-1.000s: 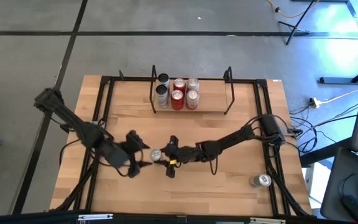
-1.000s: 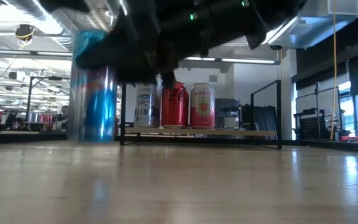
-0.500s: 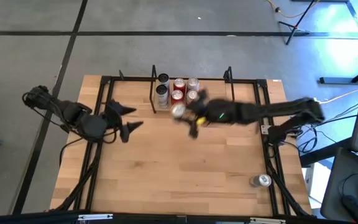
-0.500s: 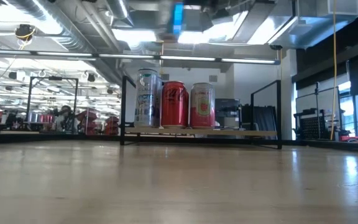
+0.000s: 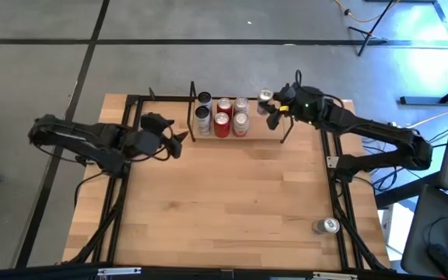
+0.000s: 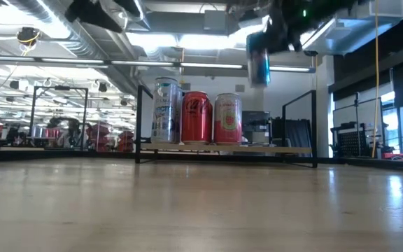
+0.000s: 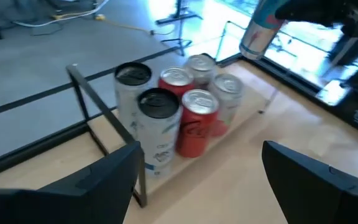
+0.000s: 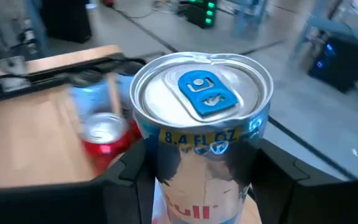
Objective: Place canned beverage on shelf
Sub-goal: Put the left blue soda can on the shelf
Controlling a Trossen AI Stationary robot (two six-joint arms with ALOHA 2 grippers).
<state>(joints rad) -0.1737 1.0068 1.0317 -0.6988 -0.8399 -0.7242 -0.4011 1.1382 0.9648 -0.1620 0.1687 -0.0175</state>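
A slim blue-and-silver can (image 8: 199,134) with a blue tab hangs in the air, with my right gripper (image 5: 272,110) shut on it. It is above the right end of the shelf (image 5: 266,130), a low rack with a wood board and thin black uprights. In the low view the can (image 6: 259,59) hangs well above the board (image 6: 271,148). Several cans (image 7: 185,102) stand on the shelf's left half. My left gripper (image 5: 179,134) hovers open just left of the shelf, nothing between its fingers. My right gripper pinches the can's side wall (image 8: 166,163), a little below the top rim, between its two fingers (image 8: 127,169). The fingers come nearly level from the table's right side. The can is lifted clear and slightly tilted, its top up.
Another can (image 5: 327,225) stands alone near the table's right front corner. Long black rails (image 5: 127,140) run along both table sides. The wide middle of the wood table (image 5: 232,202) is bare.
My right gripper has carried the can up from the table's middle and toward the far edge, ending above the shelf's right end. My left gripper has drawn away from the can, rising and going toward the far left, and stays open.
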